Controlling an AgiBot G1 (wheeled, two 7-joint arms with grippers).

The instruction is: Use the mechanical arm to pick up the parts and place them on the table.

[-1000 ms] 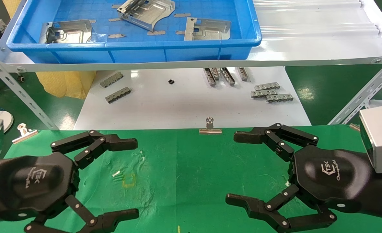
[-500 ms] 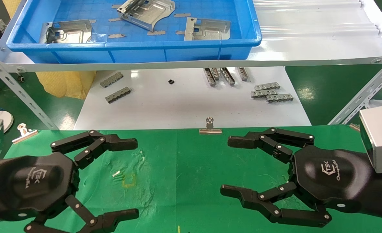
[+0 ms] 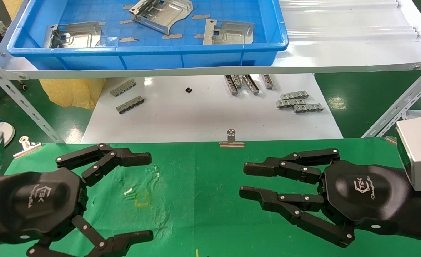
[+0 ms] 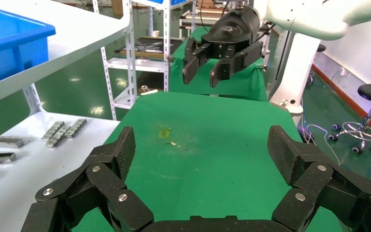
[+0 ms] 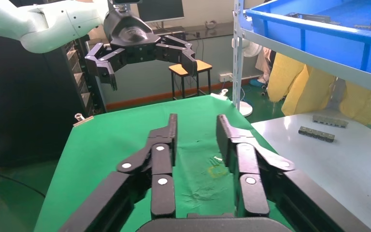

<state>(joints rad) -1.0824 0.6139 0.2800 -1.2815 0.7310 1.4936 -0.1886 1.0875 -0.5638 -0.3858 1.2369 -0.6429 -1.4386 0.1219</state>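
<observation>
The parts, three silver-grey stamped sheet-metal plates with square cutouts, lie in the blue plastic tray (image 3: 146, 57) on the upper white shelf: one (image 3: 75, 35) at its left, one (image 3: 162, 13) tilted at the back, one (image 3: 229, 32) at the right, well apart from both arms. On the white board (image 3: 210, 117) below the shelf lie small grey slotted strips (image 3: 299, 103). Nearer, the wide worktop covered in bright green cloth (image 3: 203, 185) carries a silver binder clip (image 3: 231, 139) at its far edge. The black right pincer (image 3: 244, 180) hangs over the worktop's right half, its jointed fingers narrowed to a slim gap, pinching nothing. The black left pincer (image 3: 148, 196) hangs over the left half, fingers spread wide, empty.
</observation>
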